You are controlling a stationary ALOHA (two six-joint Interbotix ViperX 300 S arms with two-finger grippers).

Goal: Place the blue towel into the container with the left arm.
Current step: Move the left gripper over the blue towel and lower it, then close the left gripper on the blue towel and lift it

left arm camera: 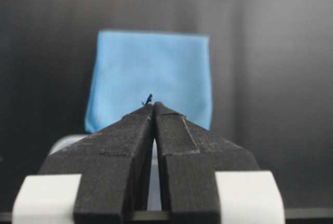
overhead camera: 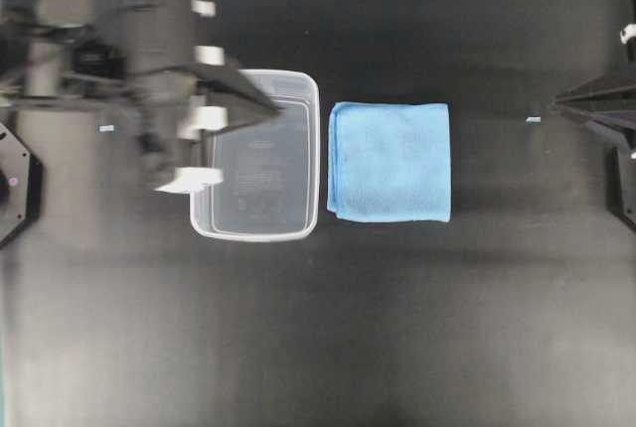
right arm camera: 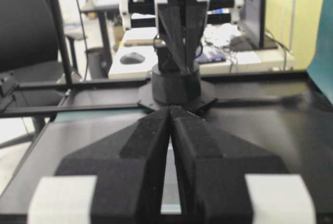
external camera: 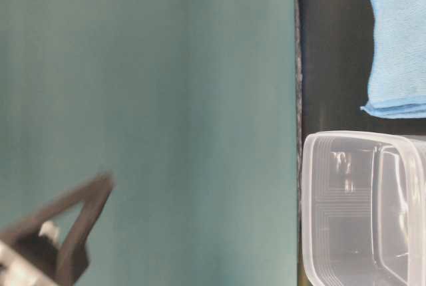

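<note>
The blue towel (overhead camera: pixel 390 161) lies flat and folded on the black table, just right of the clear container (overhead camera: pixel 253 235), which is empty. My left gripper (overhead camera: pixel 273 107) is shut and empty, hovering over the container's far rim with its tips pointing at the towel; the arm looks motion-blurred. In the left wrist view the shut tips (left arm camera: pixel 154 104) sit in front of the towel (left arm camera: pixel 151 62), with a bit of container rim (left arm camera: pixel 65 141) below. My right gripper (overhead camera: pixel 556 101) is shut and empty at the right edge, also seen in its wrist view (right arm camera: pixel 170 108). The table-level view shows the towel (external camera: pixel 399 40) and container (external camera: pixel 363 206).
Two small pale tape marks lie on the table, one at the left (overhead camera: pixel 106 128) and one at the right (overhead camera: pixel 534 119). The arm bases stand at the left (overhead camera: pixel 15 184) and right (overhead camera: pixel 624 179) edges. A teal wall (external camera: pixel 146 100) fills the table-level view.
</note>
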